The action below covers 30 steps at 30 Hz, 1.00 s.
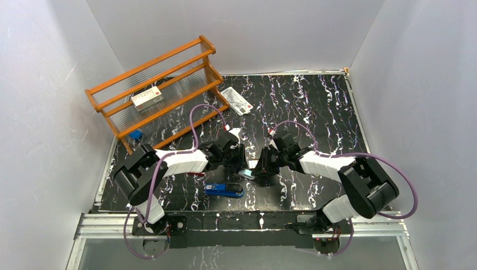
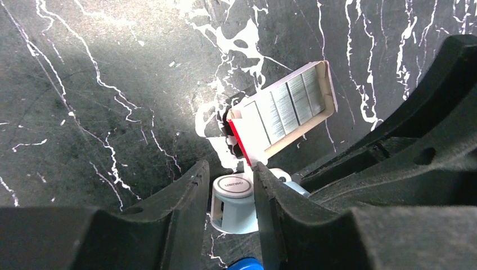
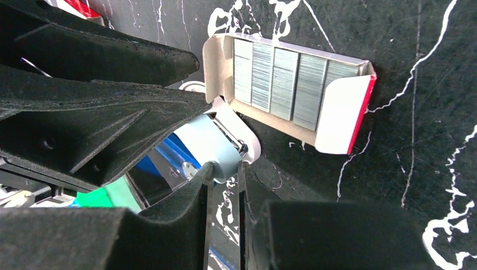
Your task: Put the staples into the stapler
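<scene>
From above, see both arms stretched inward, with the left tool and the right tool tip to tip over the middle of the dark marbled desk. Find a small pale-blue object between them. Spot the blue stapler flat on the desk, nearer the bases and apart from both tools.

Through the left wrist, see the left tool's fingers part open on either side of the pale-blue object, white round cap up. Just beyond, note the staples: silvery strips side by side in an open pale tray on the desk, red edge towards the tool.

Through the right wrist, find the right tool all but closed, pinching an edge of the same object. See the staples just past its tips. Cannot tell what the object is.
</scene>
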{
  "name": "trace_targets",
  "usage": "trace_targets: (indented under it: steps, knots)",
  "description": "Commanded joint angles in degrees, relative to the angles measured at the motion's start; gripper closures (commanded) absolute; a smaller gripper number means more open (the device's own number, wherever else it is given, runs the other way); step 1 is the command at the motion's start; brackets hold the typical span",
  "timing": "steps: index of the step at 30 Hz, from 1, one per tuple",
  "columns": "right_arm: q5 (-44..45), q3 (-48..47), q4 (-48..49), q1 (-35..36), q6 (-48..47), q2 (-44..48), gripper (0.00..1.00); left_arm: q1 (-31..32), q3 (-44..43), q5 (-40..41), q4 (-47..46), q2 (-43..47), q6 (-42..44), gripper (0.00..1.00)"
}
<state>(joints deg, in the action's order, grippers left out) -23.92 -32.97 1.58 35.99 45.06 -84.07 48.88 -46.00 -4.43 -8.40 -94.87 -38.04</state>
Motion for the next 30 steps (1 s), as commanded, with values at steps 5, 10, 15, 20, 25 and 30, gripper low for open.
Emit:
trace_targets:
  steps: [5,10,15,20,25,30]
  knots:
    - [13.7,-6.3,-10.1,4.0,-8.9,3.6,0.56,0.4,-4.5,3.6,11.5,6.0,1.2,0.59]
    - [11.4,-9.8,-14.1,3.9,-10.4,4.0,0.49,-0.2,-4.3,2.4,12.1,9.3,1.6,0.51]
    - [10.8,-9.8,-14.0,3.9,-10.3,4.5,0.5,-0.2,-2.2,-2.0,11.3,10.2,1.4,0.47]
    - [8.9,-10.3,-13.7,4.0,-9.9,3.9,0.56,-0.3,-0.5,-6.0,9.8,9.6,1.1,0.46]
    - [7.4,-9.8,-13.2,4.0,-10.2,3.1,0.59,-0.2,-0.1,-9.1,8.7,6.6,1.3,0.51]
    - [6.8,-8.9,-13.1,4.2,-10.3,2.4,0.67,-0.2,0.2,-9.1,6.6,4.0,0.7,0.56]
